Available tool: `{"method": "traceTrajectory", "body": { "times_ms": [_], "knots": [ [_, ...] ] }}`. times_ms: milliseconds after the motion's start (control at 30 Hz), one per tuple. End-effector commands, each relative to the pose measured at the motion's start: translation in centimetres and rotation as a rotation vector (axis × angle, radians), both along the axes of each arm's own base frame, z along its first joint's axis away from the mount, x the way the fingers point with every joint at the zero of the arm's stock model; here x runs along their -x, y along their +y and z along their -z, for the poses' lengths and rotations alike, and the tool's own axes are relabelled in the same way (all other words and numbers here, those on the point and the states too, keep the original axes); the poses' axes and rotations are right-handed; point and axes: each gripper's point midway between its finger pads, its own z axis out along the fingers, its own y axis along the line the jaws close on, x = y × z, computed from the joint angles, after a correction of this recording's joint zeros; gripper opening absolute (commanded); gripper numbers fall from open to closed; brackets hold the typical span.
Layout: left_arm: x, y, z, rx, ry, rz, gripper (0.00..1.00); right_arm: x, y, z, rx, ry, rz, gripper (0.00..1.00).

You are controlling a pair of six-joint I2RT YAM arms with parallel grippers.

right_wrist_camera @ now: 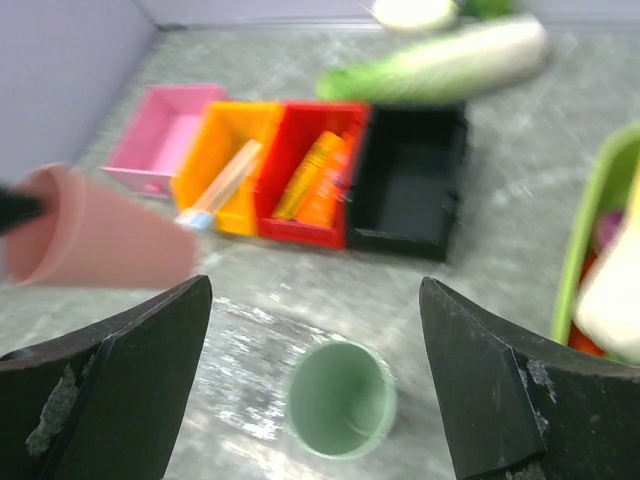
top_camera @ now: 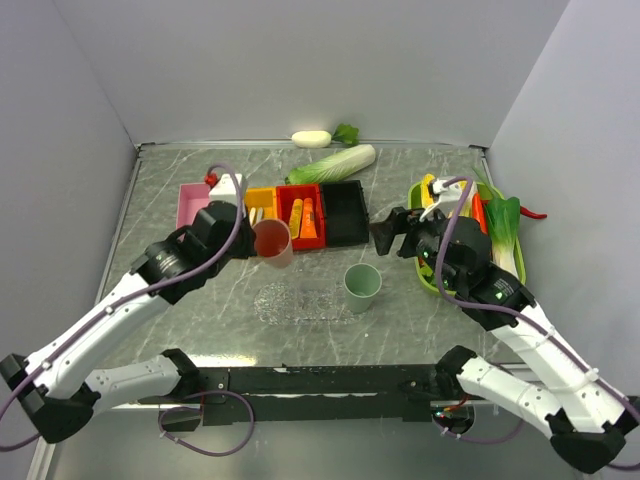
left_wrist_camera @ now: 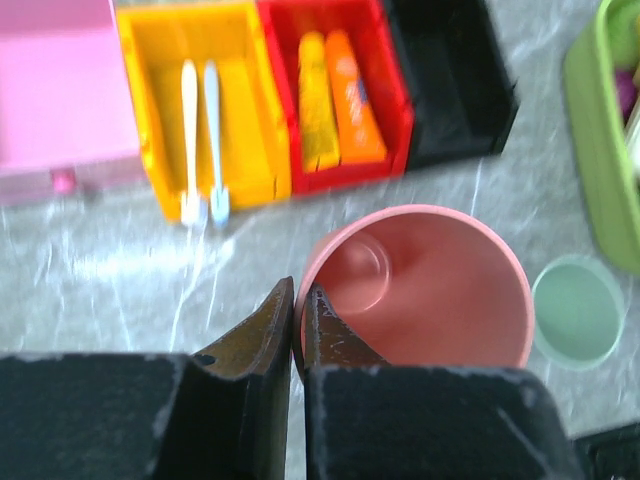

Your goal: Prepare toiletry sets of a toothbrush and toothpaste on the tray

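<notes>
left gripper (left_wrist_camera: 300, 300) pinches the pink cup (left_wrist_camera: 420, 290) by its rim; right gripper (right_wrist_camera: 315, 290) hangs spread wide near the green cup (right_wrist_camera: 340, 400). likely next: stand the pink cup on the tray (top_camera: 300, 300), mid-tabletop.

Speckled clear tray (top_camera: 300, 300), white toothbrushes (left_wrist_camera: 189, 130), pink cup (left_wrist_camera: 420, 290), green cup (top_camera: 362, 283)

White left arm (top_camera: 100, 330) and white right arm (top_camera: 545, 345), black at joints and wrists, mounted on a black base rail (top_camera: 320, 381). Purple cables (top_camera: 237, 195) loop along both. Fingers (right_wrist_camera: 130, 380) are dark, scuffed, wedge-shaped.

Left tool (left_wrist_camera: 300, 292) clamped — right tool (right_wrist_camera: 315, 290) (agape)
</notes>
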Motion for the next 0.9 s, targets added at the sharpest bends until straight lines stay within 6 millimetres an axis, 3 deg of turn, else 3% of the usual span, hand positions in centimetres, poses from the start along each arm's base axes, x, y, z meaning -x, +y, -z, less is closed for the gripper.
{"method": "traceTrajectory", "body": {
  "times_ms": [0,167,433,867],
  "knots": [
    [2.8,1.5,2.8,0.017,0.099,-0.012,0.01,-0.1,-1.0,0.8,-0.07,0.01,-0.033,0.92],
    [4.1,1.9,5.1,0.054,0.155,-0.031,0.01,-0.5,-1.8,2.0,-0.068,0.04,-0.015,0.92],
    [4.9,2.3,8.7,0.042,0.234,-0.063,0.01,-0.1,-3.0,2.2,-0.05,0.031,0.012,0.92],
    [5.1,2.2,11.0,0.065,0.238,-0.073,0.01,0.8,-3.8,2.6,-0.048,0.035,0.028,0.92]
  ]
}}
